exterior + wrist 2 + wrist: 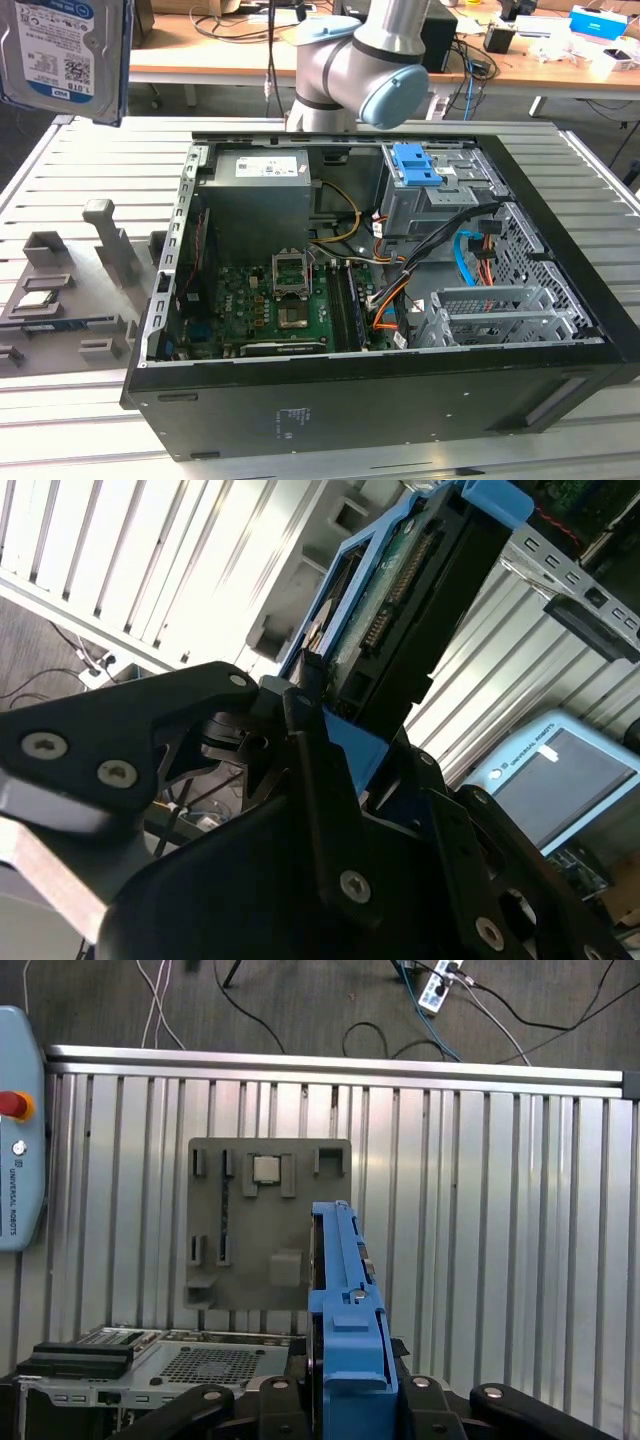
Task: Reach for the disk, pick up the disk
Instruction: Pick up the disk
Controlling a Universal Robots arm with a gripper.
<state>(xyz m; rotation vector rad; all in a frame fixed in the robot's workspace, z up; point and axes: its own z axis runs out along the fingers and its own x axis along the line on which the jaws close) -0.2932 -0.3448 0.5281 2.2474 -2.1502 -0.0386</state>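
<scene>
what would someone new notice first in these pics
The disk hangs in the air at the exterior view's upper left, clamped in the gripper, its blue rail edge-on in the first wrist view with a grey stand plate beyond it. The open computer case lies across the exterior view's middle, with the arm behind it.

The disk (62, 55) is in the upper corner at the exterior view's left, up in the air and cut by the frame edge. It is a flat rectangular hard drive of silver metal. Its broad face, with a blue-and-white label (55, 40), is turned to the camera, and it stands nearly upright, a little tilted. In the first wrist view it is seen edge-on, and the bright blue side rail (348, 1290) runs along its narrow side. The gripper (345, 1395) clamps its near end between black fingers (270, 1395). In the second wrist view its underside shows a green circuit board (405, 565).
</scene>
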